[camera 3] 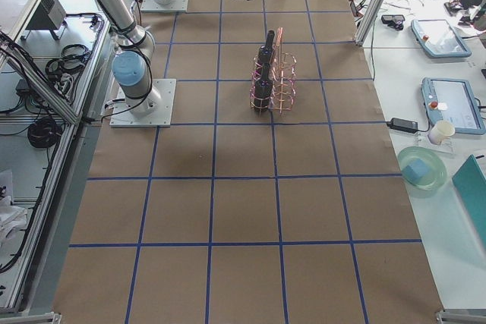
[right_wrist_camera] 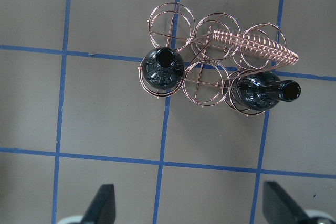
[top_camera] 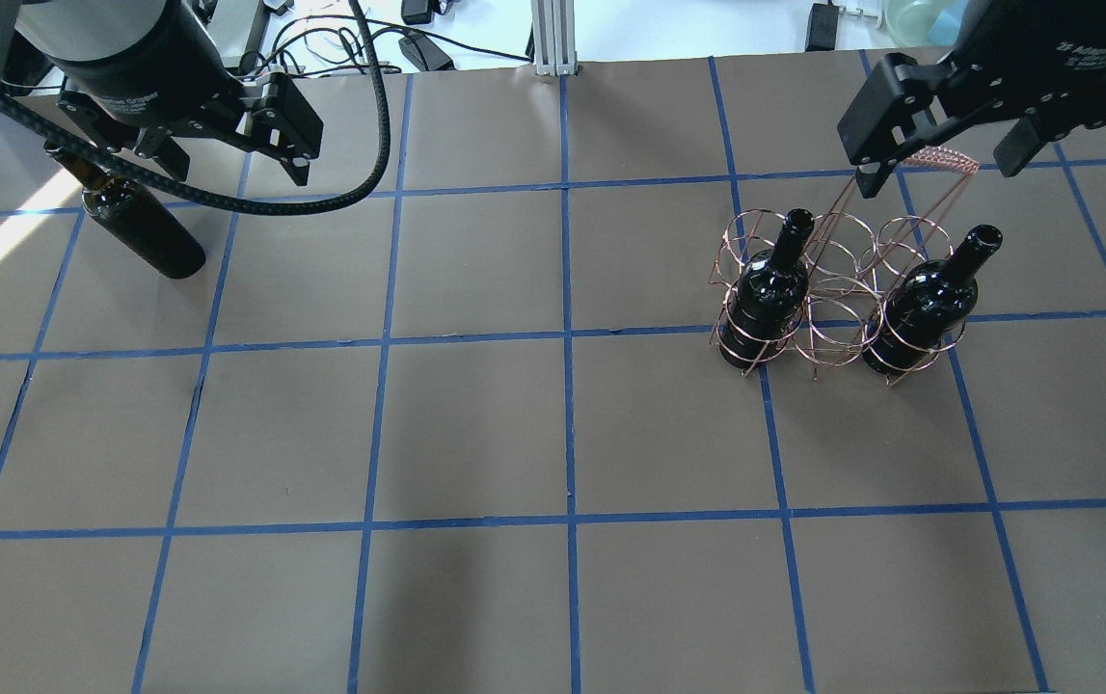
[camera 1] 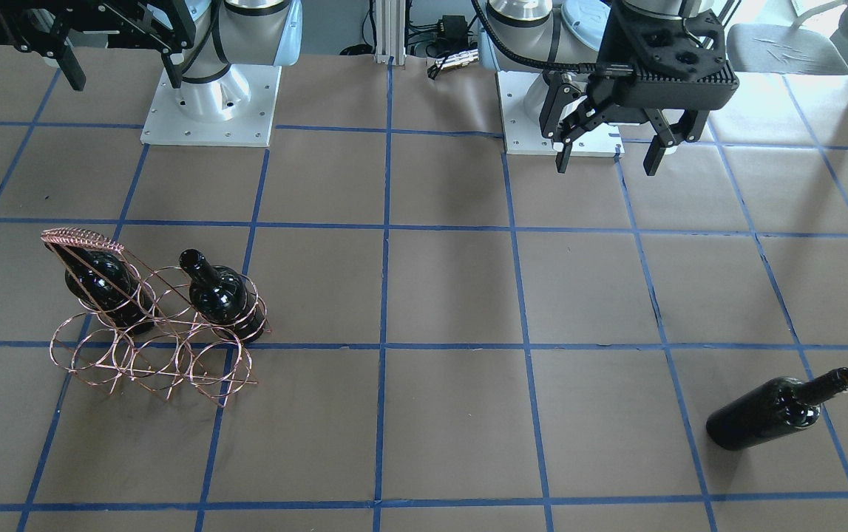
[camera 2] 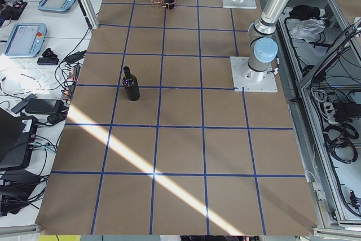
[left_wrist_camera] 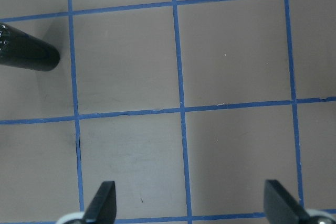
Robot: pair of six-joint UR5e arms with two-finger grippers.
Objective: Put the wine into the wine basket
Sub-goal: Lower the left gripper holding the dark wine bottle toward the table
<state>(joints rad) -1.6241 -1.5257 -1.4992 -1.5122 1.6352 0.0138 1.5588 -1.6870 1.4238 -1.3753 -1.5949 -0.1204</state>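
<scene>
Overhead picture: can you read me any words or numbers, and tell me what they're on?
"2F Adaptive": tiny white print on the right pincer body; the rest is cut off.
Left pincer body: faint white print, too blurred to read.
Lying bottle, racked bottles, wine basket: no words at all.

Silver arms [camera 2: 276,1] w/ pale-blue joint caps [camera 2: 265,52], white bolted base plates [camera 1: 261,111], blk fingers [camera 1: 651,159], ribbed cable [top_camera: 340,196].

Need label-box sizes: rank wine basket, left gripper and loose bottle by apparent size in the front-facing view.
Largest, tied: wine basket and left gripper look alike; the gripper hangs above the table, so unranked.
Smallest: loose bottle.
</scene>
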